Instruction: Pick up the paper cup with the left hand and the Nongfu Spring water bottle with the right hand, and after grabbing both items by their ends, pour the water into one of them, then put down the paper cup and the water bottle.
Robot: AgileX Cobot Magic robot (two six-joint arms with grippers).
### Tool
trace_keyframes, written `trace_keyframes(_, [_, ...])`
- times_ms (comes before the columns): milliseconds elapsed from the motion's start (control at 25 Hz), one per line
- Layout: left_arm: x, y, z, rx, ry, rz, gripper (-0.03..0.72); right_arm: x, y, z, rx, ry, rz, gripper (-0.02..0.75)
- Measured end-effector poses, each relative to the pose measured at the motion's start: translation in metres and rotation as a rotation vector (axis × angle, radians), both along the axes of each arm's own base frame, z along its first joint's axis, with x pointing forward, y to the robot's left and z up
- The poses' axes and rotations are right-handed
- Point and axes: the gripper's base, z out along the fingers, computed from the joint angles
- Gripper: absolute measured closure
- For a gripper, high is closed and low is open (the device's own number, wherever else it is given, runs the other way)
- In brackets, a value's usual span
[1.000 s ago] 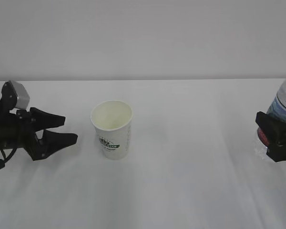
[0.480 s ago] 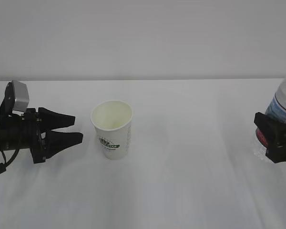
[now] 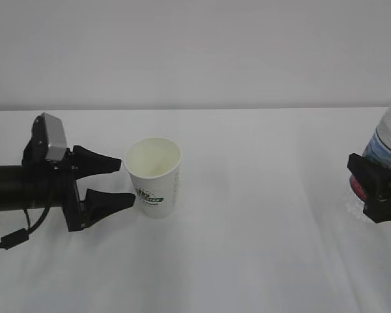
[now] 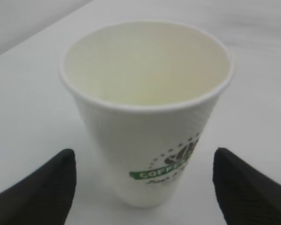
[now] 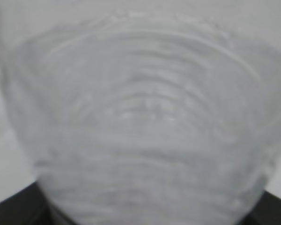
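1 paper cup (image 4: pixel 147 112) marked "COFFEE" in green — left end effector (image 3: pixel 120 181) wide apart, right end effector (image 3: pixel 378 189) around the bottle (image 3: pixel 386 147).

White table (image 3: pixel 247 261), paper cup (image 3: pixel 154 176) upright on it, water bottle (image 3: pixel 386 147) at right edge

white bench (image 3: pixel 260 261) fills frame from 3 through 9 o'clock; plain pale grey wall (image 3: pixel 195 52) at 12, soft even light.

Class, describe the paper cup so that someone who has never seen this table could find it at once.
On the white table, look left of centre, just ahead of the left hand's open black fingers. The paper cup stands upright and empty, white with a green logo, unlike the clear bottle far right.
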Motion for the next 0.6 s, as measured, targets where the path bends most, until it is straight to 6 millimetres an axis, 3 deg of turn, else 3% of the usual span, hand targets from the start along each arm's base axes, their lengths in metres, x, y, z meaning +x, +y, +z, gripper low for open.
trace_keyframes(240, [-0.001, -0.027, -0.004, 0.032, -0.020, 0.022, -0.003, 0.000, 0.000, 0.000, 0.000, 0.000, 0.000, 0.243])
trace_keyframes(600, [0.001, -0.033, -0.026, -0.012, 0.031, 0.057, -0.003, 0.000, 0.000, 0.000, 0.000, 0.000, 0.000, 0.243])
